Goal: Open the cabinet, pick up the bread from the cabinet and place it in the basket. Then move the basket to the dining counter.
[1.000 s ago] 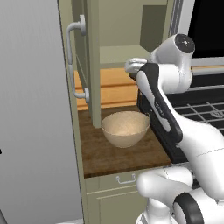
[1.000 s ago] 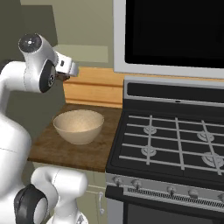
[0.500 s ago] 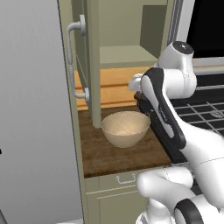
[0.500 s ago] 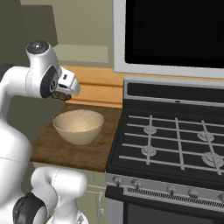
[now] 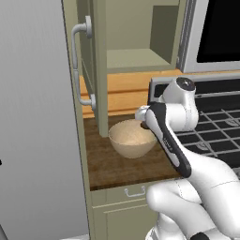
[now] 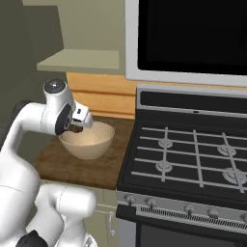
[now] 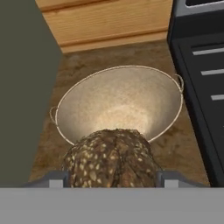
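Observation:
A dark brown seeded bread (image 7: 111, 155) sits between my gripper's (image 7: 111, 178) fingers, which are shut on it. The bread hangs just over the near rim of the round tan basket (image 7: 118, 68). That basket (image 5: 132, 138) rests on the short dark wood top beside the stove. In the right base view the gripper (image 6: 77, 129) is at the basket's (image 6: 89, 141) left rim. The sage-green cabinet door (image 5: 98, 65) stands open, its silver handle (image 5: 77, 65) facing me, and the shelf (image 5: 136, 60) inside is bare. The dining counter is out of view.
A black gas stove (image 6: 193, 154) stands right next to the basket on the right, with a dark microwave (image 6: 193, 38) above it. Orange planks (image 5: 126, 93) back the wood top. A tall grey panel (image 5: 33, 117) fills the left side.
The hand has come down from shelf height to just over the basket's rim, still carrying the bread. The basket and cabinet door have not moved.

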Controlling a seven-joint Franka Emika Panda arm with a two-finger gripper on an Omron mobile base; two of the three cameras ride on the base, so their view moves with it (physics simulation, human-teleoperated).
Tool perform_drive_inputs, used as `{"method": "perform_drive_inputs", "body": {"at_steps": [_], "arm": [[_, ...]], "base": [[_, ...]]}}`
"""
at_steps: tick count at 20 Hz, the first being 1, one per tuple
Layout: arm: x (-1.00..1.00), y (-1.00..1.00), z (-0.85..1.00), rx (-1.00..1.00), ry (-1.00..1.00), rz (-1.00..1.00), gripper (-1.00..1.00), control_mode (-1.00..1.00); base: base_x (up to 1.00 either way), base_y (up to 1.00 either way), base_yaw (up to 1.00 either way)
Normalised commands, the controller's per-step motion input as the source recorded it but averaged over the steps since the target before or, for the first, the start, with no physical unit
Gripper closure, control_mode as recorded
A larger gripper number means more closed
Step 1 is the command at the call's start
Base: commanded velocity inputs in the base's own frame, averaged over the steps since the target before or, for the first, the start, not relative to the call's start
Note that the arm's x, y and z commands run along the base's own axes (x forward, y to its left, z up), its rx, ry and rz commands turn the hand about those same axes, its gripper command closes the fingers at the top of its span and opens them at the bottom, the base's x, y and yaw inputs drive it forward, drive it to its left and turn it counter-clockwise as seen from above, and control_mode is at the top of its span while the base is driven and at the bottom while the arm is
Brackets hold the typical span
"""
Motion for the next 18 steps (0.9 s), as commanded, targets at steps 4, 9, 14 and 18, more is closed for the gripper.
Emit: {"method": "perform_drive_inputs", "body": {"at_steps": [4,9,14,18], "arm": [[0.69,0.0,-0.49,0.0,0.12,0.05,1.0,-1.0],[0.59,0.03,-0.3,0.0,0.18,0.02,1.0,-1.0],[0.44,0.19,-0.2,0.0,0.12,0.0,1.0,-1.0],[0.22,0.07,-0.35,0.0,0.01,0.0,1.0,-1.0]], "base": [[0.0,0.0,0.0],[0.0,0.0,0.0],[0.0,0.0,0.0],[0.0,0.0,0.0]]}}
